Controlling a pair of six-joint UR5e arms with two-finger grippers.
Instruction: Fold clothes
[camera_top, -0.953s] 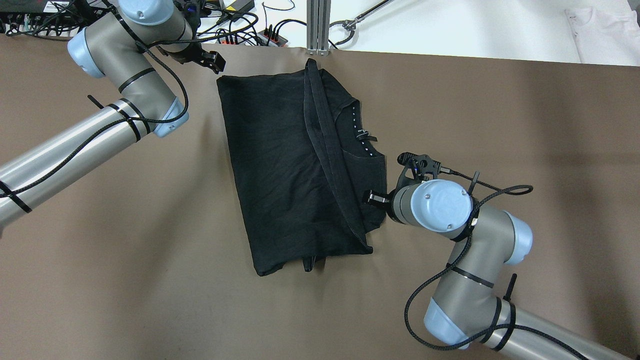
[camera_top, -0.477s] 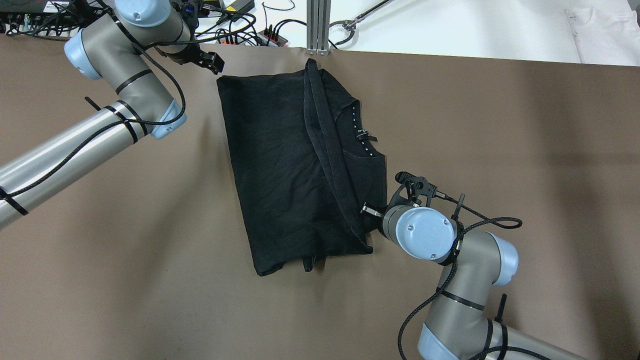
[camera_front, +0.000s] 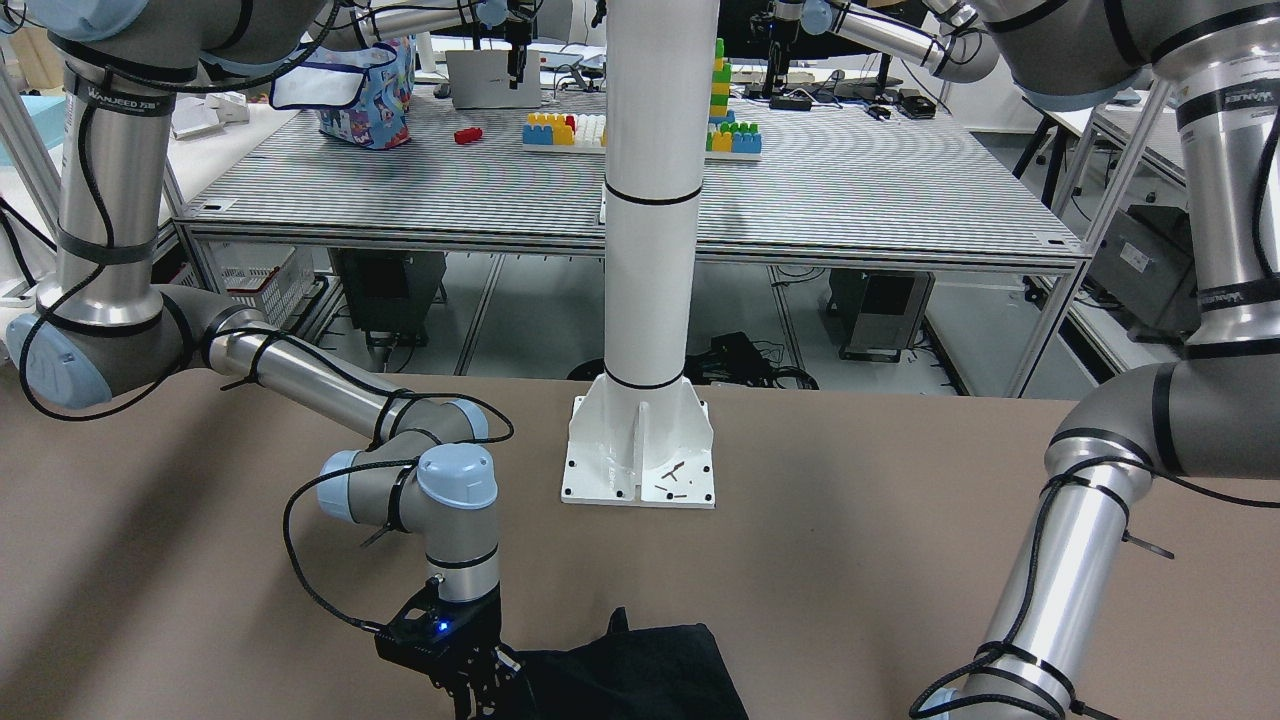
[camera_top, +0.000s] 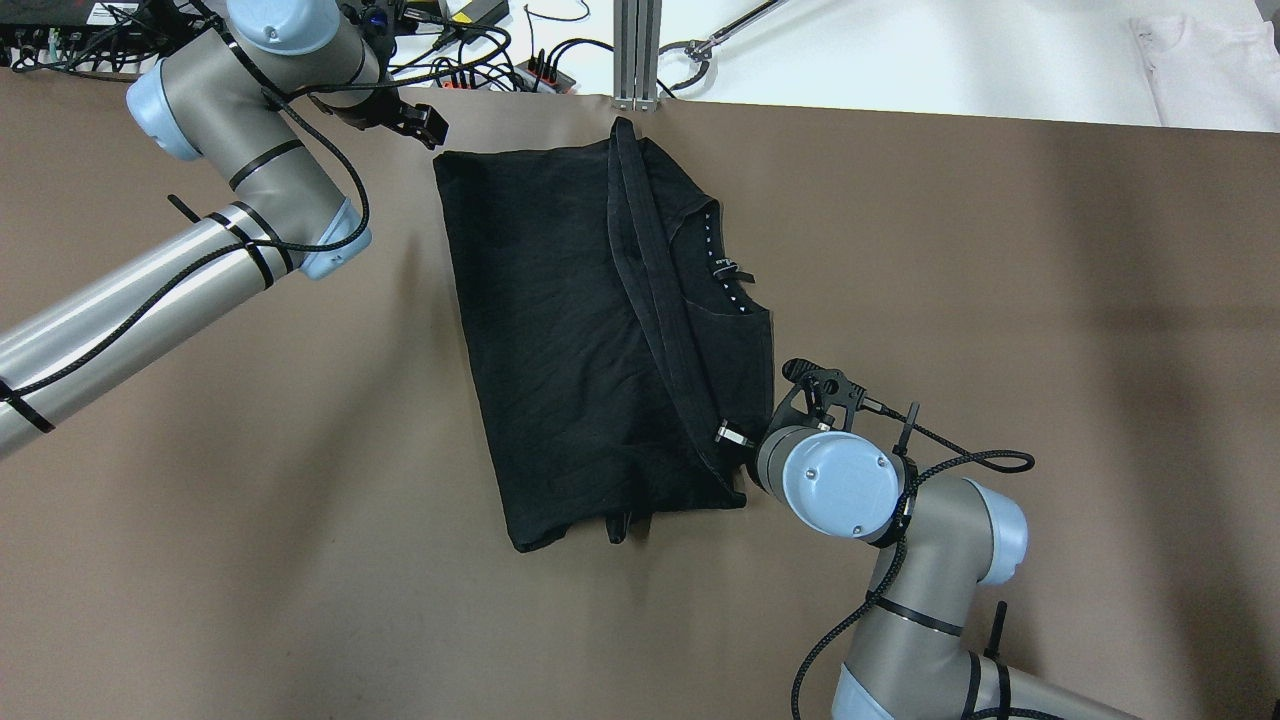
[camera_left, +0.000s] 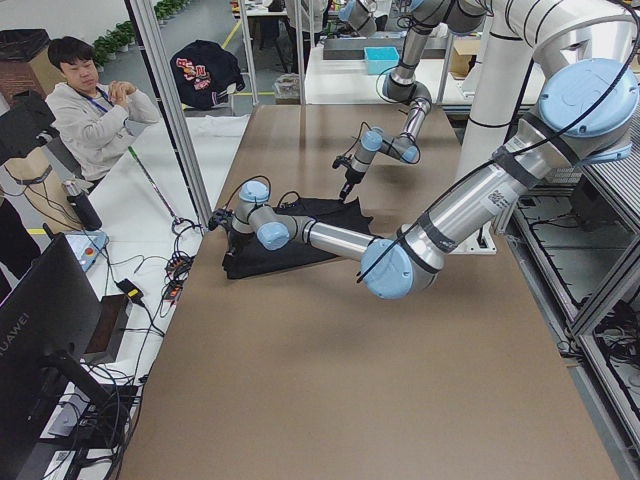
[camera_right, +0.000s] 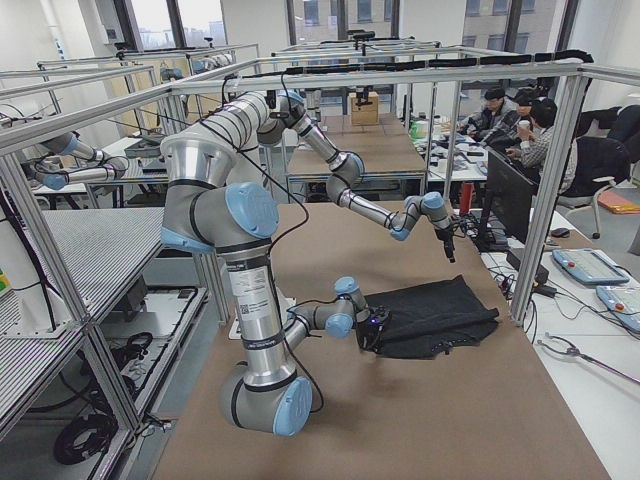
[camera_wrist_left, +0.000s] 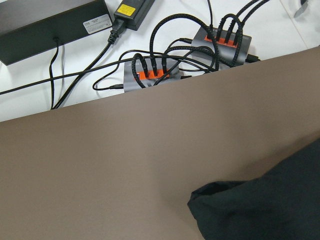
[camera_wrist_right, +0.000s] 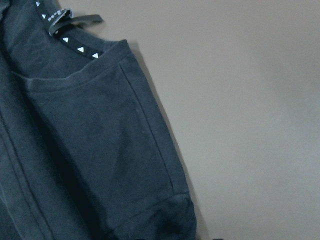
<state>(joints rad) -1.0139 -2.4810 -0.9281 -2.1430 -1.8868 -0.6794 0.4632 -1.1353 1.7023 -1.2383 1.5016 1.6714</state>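
A black shirt (camera_top: 580, 330) lies folded on the brown table (camera_top: 1000, 300), with its collar and tag turned to the right side. It also shows in the front view (camera_front: 630, 670), the left wrist view (camera_wrist_left: 270, 210) and the right wrist view (camera_wrist_right: 100, 150). My left gripper (camera_top: 418, 120) hovers just beyond the shirt's far left corner; its fingers are open. My right gripper (camera_front: 475, 690) points down at the shirt's near right corner. Its fingertips are cut off or hidden under the wrist (camera_top: 835, 485).
Power strips and cables (camera_wrist_left: 155, 72) lie past the table's far edge, beside a metal post (camera_top: 637, 50). A white garment (camera_top: 1200, 70) lies on the white surface at the far right. The white pedestal (camera_front: 640, 440) stands at the robot's side.
My right arm has moved along the shirt's right edge toward the near corner. My left arm has barely shifted. The shirt has not moved.
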